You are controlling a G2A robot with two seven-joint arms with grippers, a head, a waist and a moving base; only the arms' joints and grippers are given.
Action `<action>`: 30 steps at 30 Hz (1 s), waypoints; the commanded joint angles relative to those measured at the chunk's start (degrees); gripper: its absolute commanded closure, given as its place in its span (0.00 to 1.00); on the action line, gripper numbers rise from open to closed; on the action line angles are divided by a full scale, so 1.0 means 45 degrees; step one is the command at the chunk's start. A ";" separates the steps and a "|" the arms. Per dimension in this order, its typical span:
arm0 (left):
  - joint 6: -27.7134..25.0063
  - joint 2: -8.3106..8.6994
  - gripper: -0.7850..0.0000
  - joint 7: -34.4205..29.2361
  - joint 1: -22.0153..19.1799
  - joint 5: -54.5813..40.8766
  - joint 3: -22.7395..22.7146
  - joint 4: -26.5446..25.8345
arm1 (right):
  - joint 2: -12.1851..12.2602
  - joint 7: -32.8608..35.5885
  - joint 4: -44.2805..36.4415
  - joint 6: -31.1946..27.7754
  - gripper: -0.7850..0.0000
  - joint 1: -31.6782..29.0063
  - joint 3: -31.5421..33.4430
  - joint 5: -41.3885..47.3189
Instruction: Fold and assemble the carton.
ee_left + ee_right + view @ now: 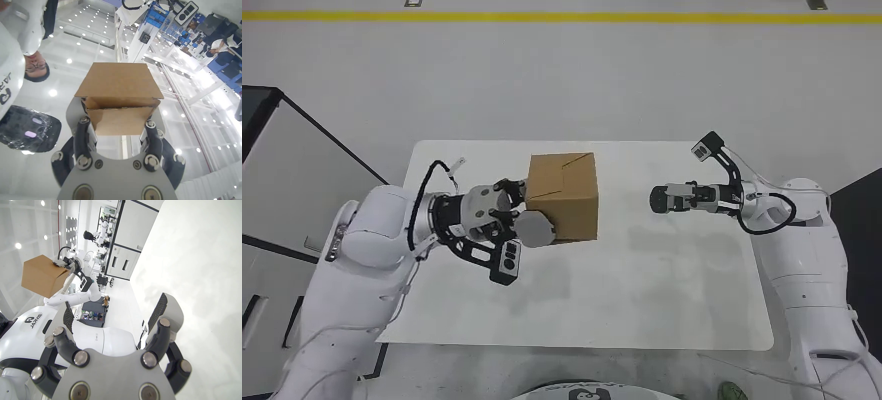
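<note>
A brown cardboard carton (pixel 564 196) is held up above the middle of the white table (pixel 662 300), formed into a box shape. My left gripper (pixel 525 215) is shut on the carton's left side, its fingers (pixel 83 128) clamping the carton's body from two opposite sides. From the right wrist view, the carton (pixel 42 275) hangs in the air with the left gripper (pixel 63 263) on its edge. My right gripper (pixel 654 199) hovers to the carton's right, apart from it, and stands open (pixel 115 313) with nothing between its pads.
A dark-framed cabinet (pixel 272 150) stands to the left of the table. A yellow floor line (pixel 562 16) runs along the far side. Bare tabletop lies in front of and to the right of the carton.
</note>
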 commanded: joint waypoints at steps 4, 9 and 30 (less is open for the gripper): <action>0.1032 -0.0075 1.00 -0.0341 0.0139 0.0001 -0.0097 -0.0170 | 0.0000 0.0000 0.0000 0.0000 0.00 0.0000 0.0000 0.0000; 0.1467 -0.0148 1.00 -0.0769 0.0251 0.0001 0.0008 -0.0456 | 0.0000 0.0000 0.0000 0.0000 0.00 0.0000 0.0000 0.0000; -0.6702 0.0068 1.00 -0.0514 0.0277 -0.8238 0.0980 -0.0064 | 0.0000 0.0000 0.0000 0.0000 0.00 0.0000 0.0000 0.0000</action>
